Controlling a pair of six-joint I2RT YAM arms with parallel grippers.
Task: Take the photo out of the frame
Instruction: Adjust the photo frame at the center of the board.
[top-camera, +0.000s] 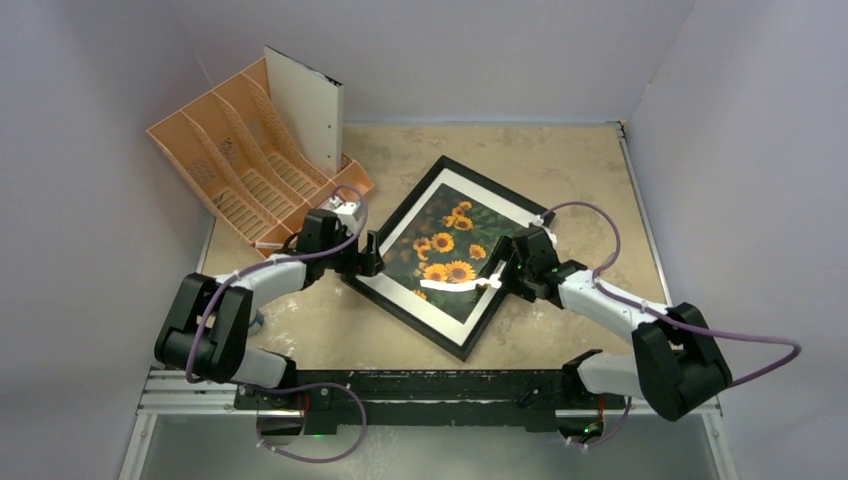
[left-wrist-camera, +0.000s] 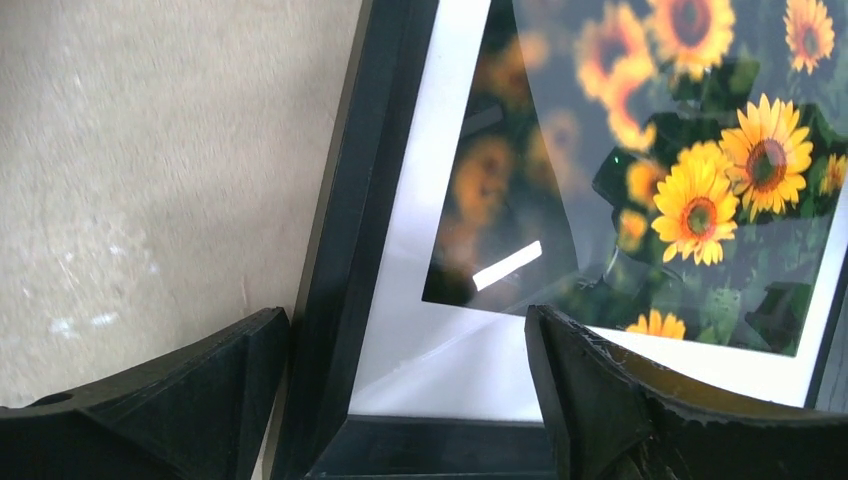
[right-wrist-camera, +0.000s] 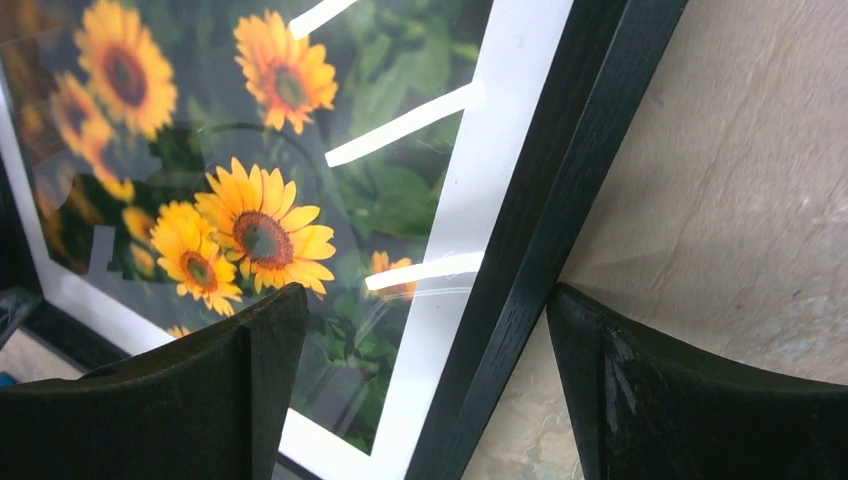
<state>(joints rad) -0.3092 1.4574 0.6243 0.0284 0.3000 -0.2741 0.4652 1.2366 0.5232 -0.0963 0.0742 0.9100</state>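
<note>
The black frame (top-camera: 497, 188) lies face up and turned diagonally on the table, with the sunflower photo (top-camera: 448, 245) inside it behind glass and a white border. My left gripper (top-camera: 372, 262) is open at the frame's left corner. In the left wrist view (left-wrist-camera: 405, 360) one finger is outside the black edge (left-wrist-camera: 345, 250) and the other is over the white border, with the photo (left-wrist-camera: 700, 150) beyond. My right gripper (top-camera: 500, 278) is open at the frame's right side. In the right wrist view (right-wrist-camera: 425, 340) it straddles the black edge (right-wrist-camera: 560, 220), one finger over the photo (right-wrist-camera: 250, 180).
An orange file organiser (top-camera: 240, 170) stands at the back left, with a white board (top-camera: 305, 110) upright in it. Grey walls close in the table on three sides. A metal rail (top-camera: 190, 390) runs along the near edge by the arm bases.
</note>
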